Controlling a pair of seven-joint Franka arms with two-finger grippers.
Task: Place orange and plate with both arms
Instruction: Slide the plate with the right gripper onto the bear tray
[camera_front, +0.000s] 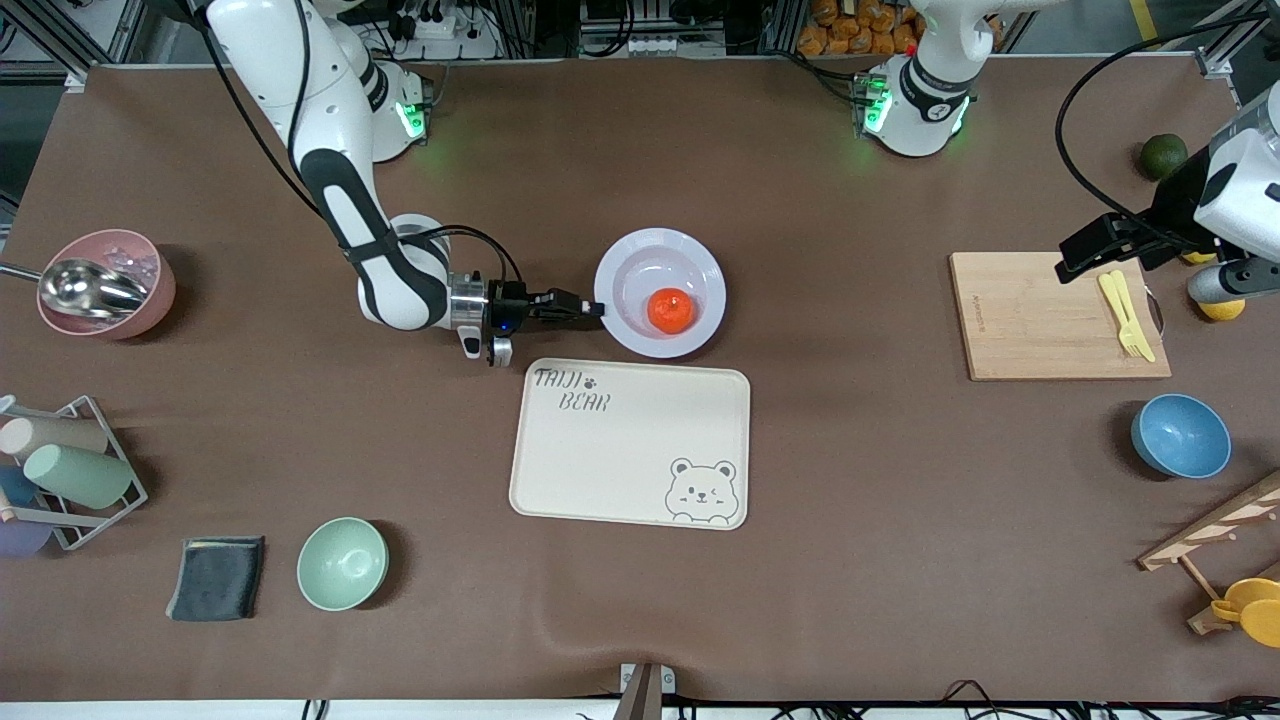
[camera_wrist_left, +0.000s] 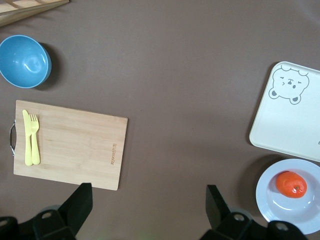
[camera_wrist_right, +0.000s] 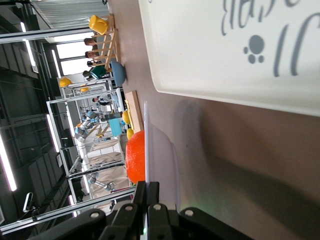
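Observation:
The pale lavender-white plate (camera_front: 690, 262) is held up above the brown table, farther from the front camera than the cream bear tray. The red-orange orange (camera_front: 671, 310) lies in its sunken centre. My right gripper (camera_front: 592, 309) is shut on the plate's rim at the edge toward the right arm's end; in the right wrist view the fingers (camera_wrist_right: 141, 192) clamp the rim (camera_wrist_right: 148, 150) with the orange (camera_wrist_right: 136, 156) beside it. My left gripper (camera_wrist_left: 148, 200) is open and empty, up in the air near the cutting board. The plate (camera_wrist_left: 309, 219) and orange (camera_wrist_left: 291, 184) show in the left wrist view.
The cream bear tray (camera_front: 560, 470) lies just nearer the camera than the plate. A wooden cutting board (camera_front: 1030, 320) with a yellow fork and knife (camera_front: 1125, 314) lies toward the left arm's end. A blue bowl (camera_front: 1180, 436), green bowl (camera_front: 342, 564), pink bowl (camera_front: 150, 300) and cup rack (camera_front: 70, 475) stand around.

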